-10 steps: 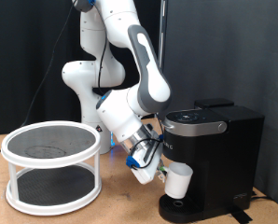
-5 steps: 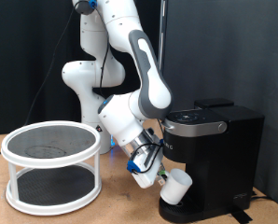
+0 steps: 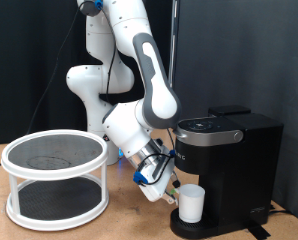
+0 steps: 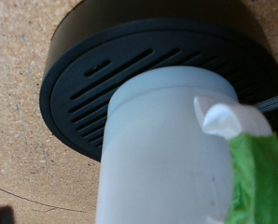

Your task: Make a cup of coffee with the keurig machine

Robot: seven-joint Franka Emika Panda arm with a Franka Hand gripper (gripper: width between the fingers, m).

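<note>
The white cup [image 3: 192, 203] stands upright on the round drip base [image 3: 211, 229] of the black keurig machine [image 3: 232, 150], under its brew head. My gripper [image 3: 175, 191] is low at the cup's side towards the exterior view's left and now partly open. In the wrist view the cup [image 4: 158, 154] fills the middle, over the slotted black drip base [image 4: 88, 79]. The cup's handle, white with green tape on it, shows at its side. The machine's lid is down.
A round two-tier stand [image 3: 54, 178] with white legs and dark mesh shelves sits on the wooden table [image 3: 124, 222] at the exterior view's left. The arm's white base stands behind it. A black curtain hangs behind everything.
The cup was held tilted just above the drip base. It has come down and turned upright, and now rests on the base. The gripper dropped slightly with it.
</note>
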